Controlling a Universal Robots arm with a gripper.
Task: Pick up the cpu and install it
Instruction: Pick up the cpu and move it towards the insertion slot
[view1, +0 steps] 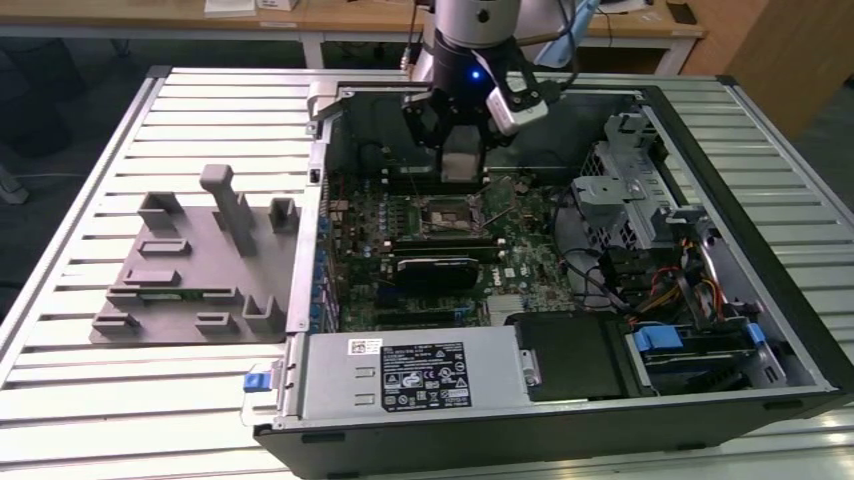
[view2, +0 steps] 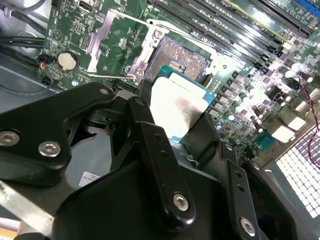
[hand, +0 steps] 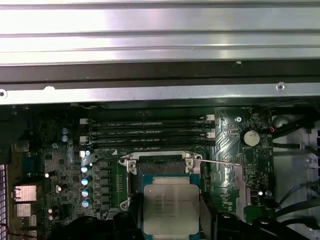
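The open computer case (view1: 561, 435) at the exterior view's centre holds a green motherboard (view1: 527, 265). The fingers (view2: 147, 135) clamp the cpu (view2: 177, 107), flat, square, pale silver-topped.

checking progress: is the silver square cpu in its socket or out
Out: the flat silver square cpu sits in the black gripper, socket bare.

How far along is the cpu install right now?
Pickup looks done: the gripper is shut on the cpu, holding it inside the case near the motherboard socket. Still left: seating it, since the socket lies bare with the cpu not yet in it.
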